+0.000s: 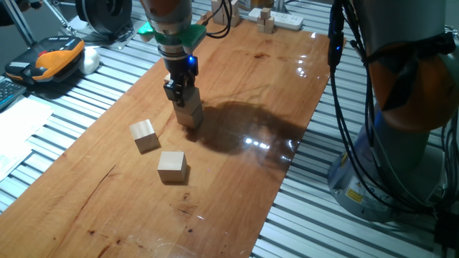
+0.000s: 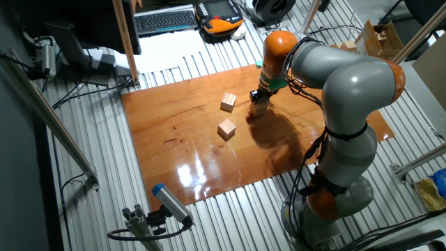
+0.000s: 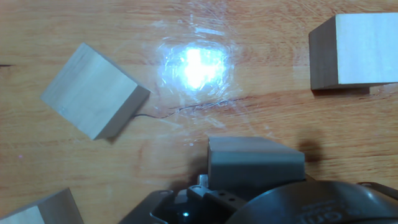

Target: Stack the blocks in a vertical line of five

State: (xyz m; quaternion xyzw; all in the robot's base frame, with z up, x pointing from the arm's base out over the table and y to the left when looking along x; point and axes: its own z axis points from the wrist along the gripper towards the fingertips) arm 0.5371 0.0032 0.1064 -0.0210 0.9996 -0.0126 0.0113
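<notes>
My gripper [image 1: 181, 93] [image 2: 259, 97] reaches straight down at the middle of the wooden board. It is shut on a pale wooden block [image 1: 188, 109] that sits on top of another block [image 1: 191, 120], touching it. Two more blocks lie loose nearer the front, one [image 1: 143, 135] [image 2: 228, 102] to the left and one [image 1: 172, 166] [image 2: 226, 128] closer in. A pale corner of one further block [image 1: 168, 77] shows just behind the gripper. In the hand view three blocks [image 3: 93, 90] [image 3: 360, 50] [image 3: 40, 211] lie on the board around the held block of the stack, which shows at the bottom middle.
The board [image 1: 244, 79] lies on a slatted metal table [image 1: 86, 100]. A cluster of small wooden pieces [image 1: 267, 20] stands at the far end. An orange and black device [image 1: 54, 57] lies at the left. The arm's grey base [image 1: 401, 136] and cables stand at the right.
</notes>
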